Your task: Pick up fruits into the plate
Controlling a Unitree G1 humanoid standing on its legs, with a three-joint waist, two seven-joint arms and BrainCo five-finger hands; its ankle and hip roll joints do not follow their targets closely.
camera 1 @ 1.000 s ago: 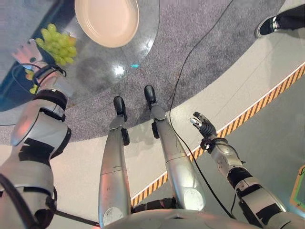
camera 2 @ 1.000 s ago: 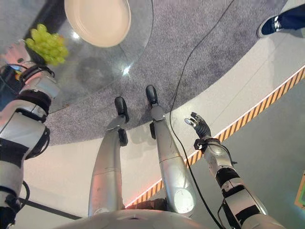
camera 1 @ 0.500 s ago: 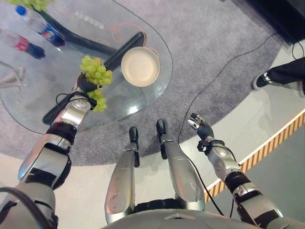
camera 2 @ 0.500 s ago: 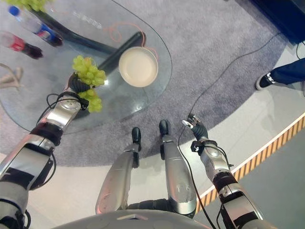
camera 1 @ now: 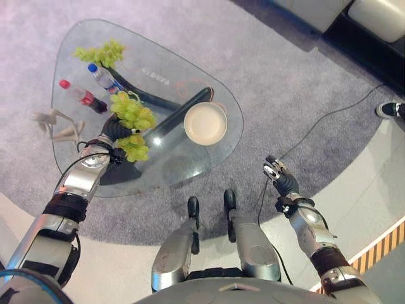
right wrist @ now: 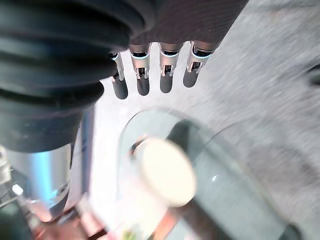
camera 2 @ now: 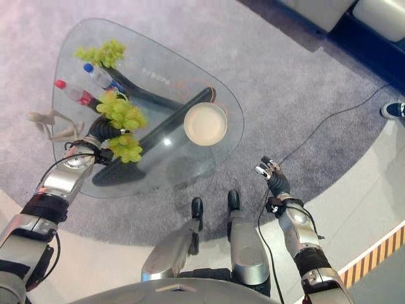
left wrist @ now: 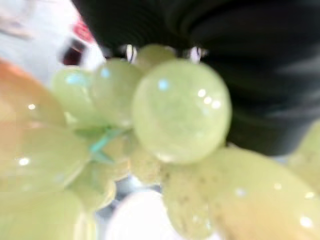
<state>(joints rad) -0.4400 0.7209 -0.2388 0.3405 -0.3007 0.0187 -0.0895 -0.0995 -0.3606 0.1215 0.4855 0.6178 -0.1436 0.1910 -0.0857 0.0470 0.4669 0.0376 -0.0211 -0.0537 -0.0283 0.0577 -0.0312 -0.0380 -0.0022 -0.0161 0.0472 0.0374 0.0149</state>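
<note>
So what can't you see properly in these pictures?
- Left hand: in the eye views, the green grapes it carries cover its fingers; in the left wrist view they crowd the lens, blurred.
- Plate: a pale blur in the right wrist view, so whether it holds anything can't be told there.
- Two bottles: too small to tell their contents.
- Person's shoe: cut off by the edge.

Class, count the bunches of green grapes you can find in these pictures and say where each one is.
2. One bunch of grapes is held up in the left hand over the glass table; the other bunch lies at the table's far end, beyond the bottles.
</note>
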